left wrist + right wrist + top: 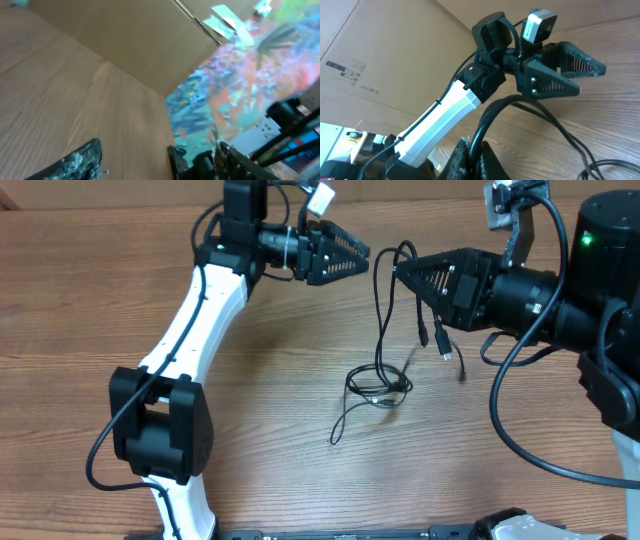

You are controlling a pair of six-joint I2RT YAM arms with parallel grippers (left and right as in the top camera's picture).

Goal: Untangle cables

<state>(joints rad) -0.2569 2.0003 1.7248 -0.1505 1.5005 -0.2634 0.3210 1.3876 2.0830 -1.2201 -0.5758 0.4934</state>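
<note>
Several cables (384,389) hung from the right gripper (398,268), which was clenched on their upper bend. Their loops lay mid-table (250,430), well clear of every edge. Left gripper (362,258): released, empty, just beside that bend, not touching.

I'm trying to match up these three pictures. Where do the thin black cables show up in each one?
Overhead: cables dangle from the right claw, centre-right, looping onto the table.
Left wrist: at the lower right edge.
Right wrist: cables rise from bottom centre and arc right.
Shared landmark: the open left claw, top centre overhead, upper right in the right wrist view.
</note>
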